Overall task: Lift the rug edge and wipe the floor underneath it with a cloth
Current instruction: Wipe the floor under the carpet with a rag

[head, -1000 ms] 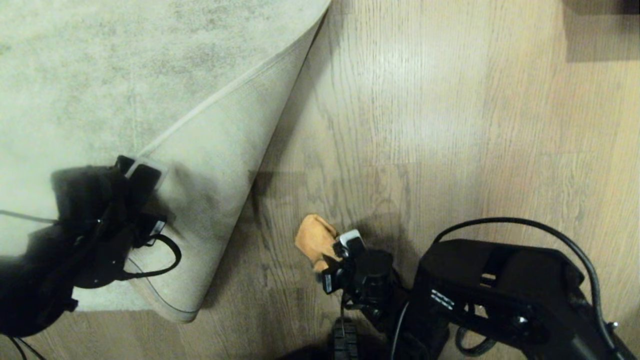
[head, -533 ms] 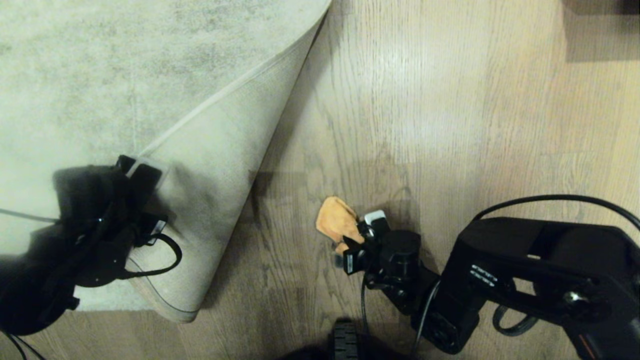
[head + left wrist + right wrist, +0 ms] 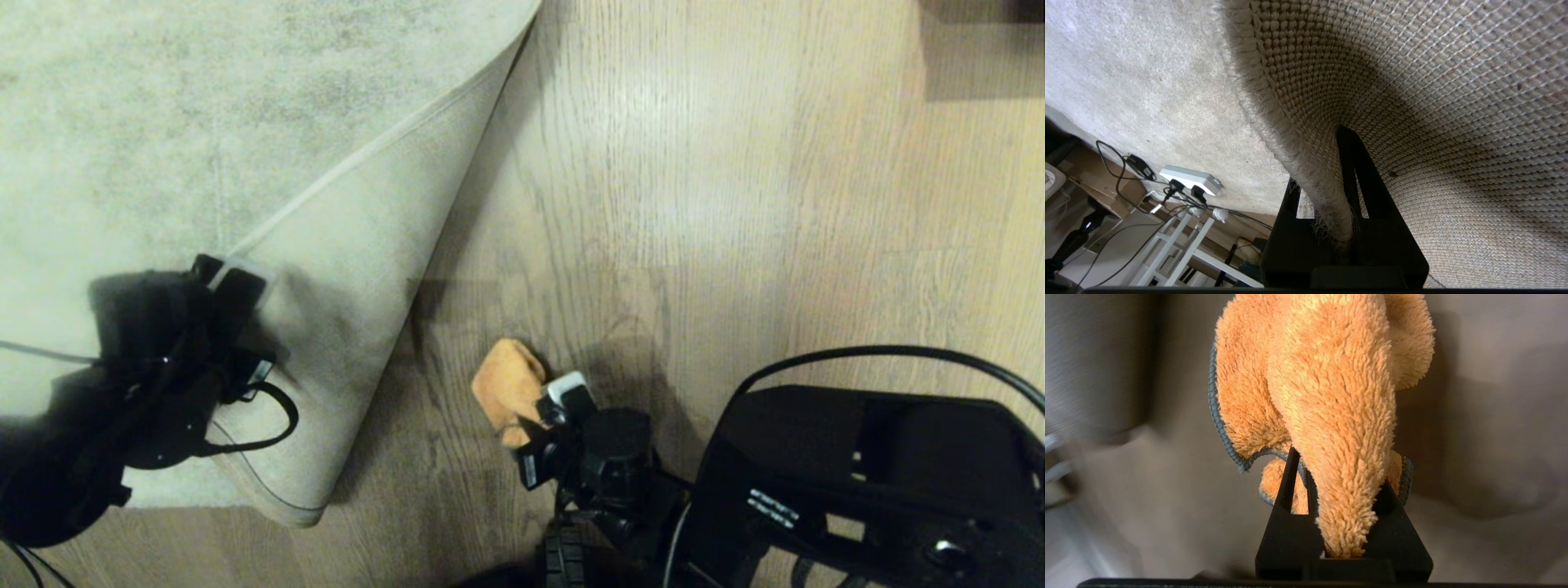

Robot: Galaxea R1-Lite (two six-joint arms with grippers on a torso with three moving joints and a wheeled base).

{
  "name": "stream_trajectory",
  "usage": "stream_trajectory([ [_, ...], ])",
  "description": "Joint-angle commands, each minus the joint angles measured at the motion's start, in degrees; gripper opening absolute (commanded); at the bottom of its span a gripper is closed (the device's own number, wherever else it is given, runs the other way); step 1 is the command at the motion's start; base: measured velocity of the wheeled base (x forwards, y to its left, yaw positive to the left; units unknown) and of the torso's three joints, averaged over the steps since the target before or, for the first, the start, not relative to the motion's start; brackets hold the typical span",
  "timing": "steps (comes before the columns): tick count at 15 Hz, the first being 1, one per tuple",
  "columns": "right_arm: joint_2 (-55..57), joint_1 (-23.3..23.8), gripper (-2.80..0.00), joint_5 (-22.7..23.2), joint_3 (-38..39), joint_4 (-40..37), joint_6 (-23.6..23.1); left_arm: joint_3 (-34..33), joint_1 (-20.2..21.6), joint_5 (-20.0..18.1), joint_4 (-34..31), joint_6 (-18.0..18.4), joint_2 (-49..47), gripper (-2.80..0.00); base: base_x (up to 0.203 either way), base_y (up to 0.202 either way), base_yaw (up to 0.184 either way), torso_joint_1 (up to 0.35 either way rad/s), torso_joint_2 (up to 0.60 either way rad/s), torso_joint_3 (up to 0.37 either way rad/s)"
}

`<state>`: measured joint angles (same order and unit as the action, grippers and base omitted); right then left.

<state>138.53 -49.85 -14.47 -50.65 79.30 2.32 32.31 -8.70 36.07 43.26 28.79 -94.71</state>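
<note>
The cloth (image 3: 1331, 396) is showing fuzzy orange pile; the rug edge (image 3: 1412, 102) is showing coarse woven backing; the floor (image 3: 735, 204) is gleaming faintly, wood-grained.

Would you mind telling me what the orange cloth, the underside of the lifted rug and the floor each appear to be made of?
The cloth looks like fuzzy microfibre or terry, judging by its dense short fibres and stitched grey hem. The rug edge shows a coarse woven backing, cream, probably jute or a synthetic weave, with a frayed border. The floor looks like wood or wood-look laminate: plank seams, dark grain lines, slight sheen.
</note>
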Motion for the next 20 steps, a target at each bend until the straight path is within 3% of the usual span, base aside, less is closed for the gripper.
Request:
stream_trajectory([
  [1,3.2,-3.1,-2.8,0.1,-1.7,0.4,0.1,0.0,0.0,0.2,0.3,0.1,0.0,-2.8,0.0,0.0,0.0,0.0,0.0,0.0],
  [5,8.1,-7.5,-2.8,0.1,-3.8,0.5,0.1,-0.1,-0.1,0.2,0.3,0.1,0.1,-2.8,0.0,0.0,0.0,0.0,0.0,0.0],
  [13,13.3,-7.6,-2.8,0.0,-8.3,0.4,0.3,-1.7,-0.9,0.5,0.2,-1.8,-1.0,-2.8,0.0,0.0,0.0,0.0,0.0,0.0],
  [20,9.1,-1.0,-2.8,0.0,-8.1,0.6,0.1,-1.5,-1.0,0.6,0.3,-1.7,-2.3,-2.8,0.0,0.0,0.0,0.0,0.0,0.0],
])
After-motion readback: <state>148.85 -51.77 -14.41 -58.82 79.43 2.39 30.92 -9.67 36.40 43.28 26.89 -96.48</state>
